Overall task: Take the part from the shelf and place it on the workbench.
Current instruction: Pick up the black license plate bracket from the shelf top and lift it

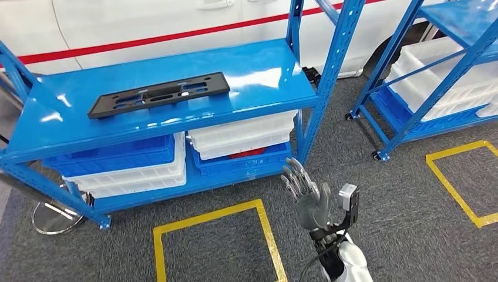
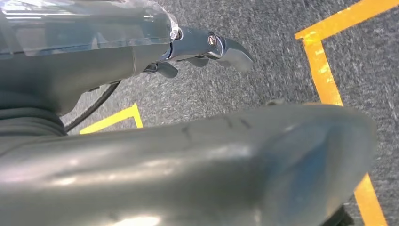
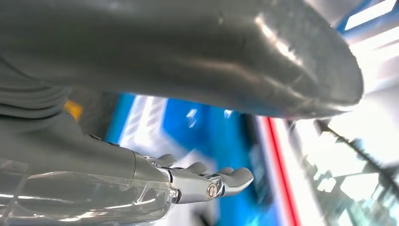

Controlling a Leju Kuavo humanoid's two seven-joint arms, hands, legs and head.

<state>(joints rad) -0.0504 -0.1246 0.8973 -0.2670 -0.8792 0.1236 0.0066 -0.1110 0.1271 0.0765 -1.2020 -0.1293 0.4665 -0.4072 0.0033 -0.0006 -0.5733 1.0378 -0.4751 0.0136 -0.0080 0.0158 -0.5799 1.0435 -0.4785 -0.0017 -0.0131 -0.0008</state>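
A long flat black plastic part (image 1: pixel 159 94) with slots lies on the top board of the blue shelf (image 1: pixel 59 126), left of the board's middle. My right hand (image 1: pixel 307 197) is raised in front of the shelf's right end, below the top board and well to the right of the part; its fingers are spread and hold nothing. In the right wrist view its thumb and fingers (image 3: pixel 221 181) stretch toward blurred blue shelving. In the left wrist view my left hand (image 2: pixel 207 47) hangs over the grey carpet, fingers loosely extended, nothing in it.
Blue and white bins (image 1: pixel 135 167) fill the shelf's lower level. A second blue shelf (image 1: pixel 434 76) with white bins stands to the right. Yellow tape squares (image 1: pixel 214 226) mark the grey carpet. A white car with a red stripe (image 1: pixel 164 38) is behind. A round metal base (image 1: pixel 56 217) sits at the shelf's left foot.
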